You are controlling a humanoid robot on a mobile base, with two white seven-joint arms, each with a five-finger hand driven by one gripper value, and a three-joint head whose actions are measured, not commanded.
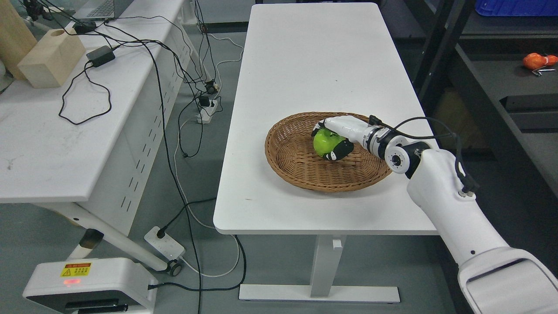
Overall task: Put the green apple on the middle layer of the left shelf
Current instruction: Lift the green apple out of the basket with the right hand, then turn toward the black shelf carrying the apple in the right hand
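Curling around a glossy, round green apple [326,142], the right hand [338,137] has white jointed fingers [328,123] over its top and a black-tipped thumb under its near side. The apple sits inside a shallow, oval wicker basket [296,162] of brown woven cane, near the right edge of a smooth white table [314,65]. A second white table [48,144] stands to the left, carrying a pale wooden block [50,59] and black cables [130,48]. Grey floor lies between them. Dark shelving [501,83] stands at right.
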